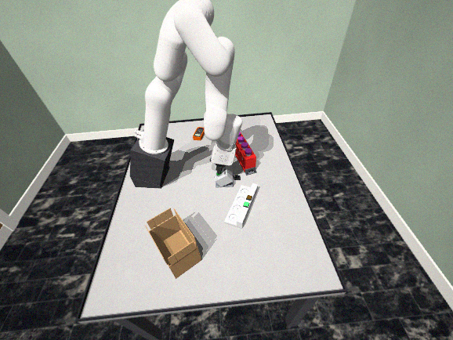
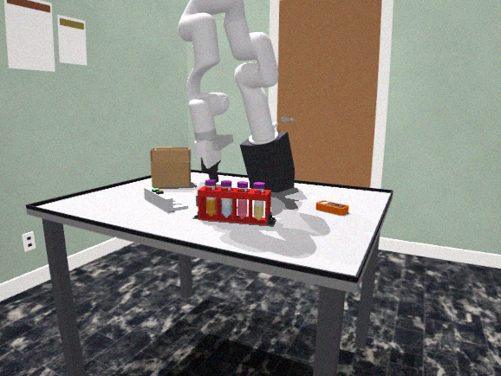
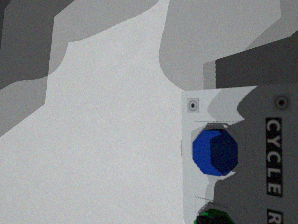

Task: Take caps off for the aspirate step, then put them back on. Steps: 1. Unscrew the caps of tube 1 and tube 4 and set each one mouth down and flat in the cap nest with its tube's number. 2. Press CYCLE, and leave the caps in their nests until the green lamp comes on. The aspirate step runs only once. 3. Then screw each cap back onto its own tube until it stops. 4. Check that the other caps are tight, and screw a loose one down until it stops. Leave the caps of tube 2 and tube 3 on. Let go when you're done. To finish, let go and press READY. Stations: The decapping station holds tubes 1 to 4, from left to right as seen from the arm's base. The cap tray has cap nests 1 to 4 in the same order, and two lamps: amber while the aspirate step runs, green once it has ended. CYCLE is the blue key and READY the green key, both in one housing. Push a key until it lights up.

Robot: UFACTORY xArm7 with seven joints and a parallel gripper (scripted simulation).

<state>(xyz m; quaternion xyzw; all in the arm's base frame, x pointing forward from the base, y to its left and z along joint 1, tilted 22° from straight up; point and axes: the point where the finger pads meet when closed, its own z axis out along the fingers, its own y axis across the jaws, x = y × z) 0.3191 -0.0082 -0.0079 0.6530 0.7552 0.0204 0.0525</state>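
Observation:
The red decapping station [image 1: 245, 153] stands mid-table, and in the exterior view [image 2: 234, 204] all four tubes carry purple caps [image 2: 234, 184]. The white cap tray [image 1: 240, 205] lies in front of it with its nests empty; its green lamp [image 1: 246, 204] looks lit and the amber lamp [image 1: 248, 197] looks dark. My gripper [image 1: 221, 171] is shut and empty, pointing down just above the key housing [image 1: 224, 179]. The wrist view shows the blue CYCLE key [image 3: 215, 152] close below, partly in shadow, and the green READY key [image 3: 212, 216] at the bottom edge. My fingers are out of the wrist view.
An open cardboard box [image 1: 175, 241] stands toward the front left of the table. An orange hand-held meter [image 1: 198, 133] lies near the back edge. The arm's dark base [image 1: 150, 162] stands at the left.

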